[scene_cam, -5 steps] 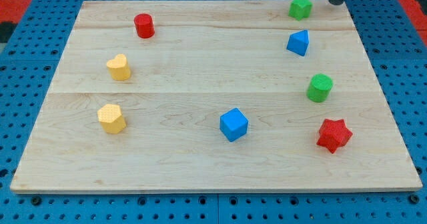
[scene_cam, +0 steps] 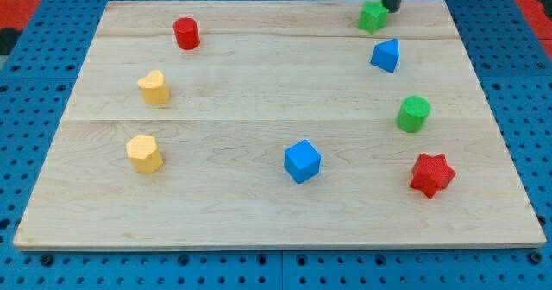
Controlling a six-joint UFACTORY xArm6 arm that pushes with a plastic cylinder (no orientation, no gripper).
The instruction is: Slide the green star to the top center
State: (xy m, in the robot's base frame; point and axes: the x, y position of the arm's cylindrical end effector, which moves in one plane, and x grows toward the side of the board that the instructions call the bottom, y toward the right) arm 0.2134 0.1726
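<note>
Our tip point(scene_cam: 391, 9) touches the green star point(scene_cam: 373, 17) on the star's right side, near the board's point(scene_cam: 259, 91) top edge, above the blue block point(scene_cam: 386, 55).

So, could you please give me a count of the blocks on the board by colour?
Red: 2, cylinder, star
Yellow: 2, heart, other
Blue: 2, cube, other
Green: 2, green star beside my tip, cylinder
Total: 8

Bright even overhead light, soft short shadows, sharp focus, no glare.
</note>
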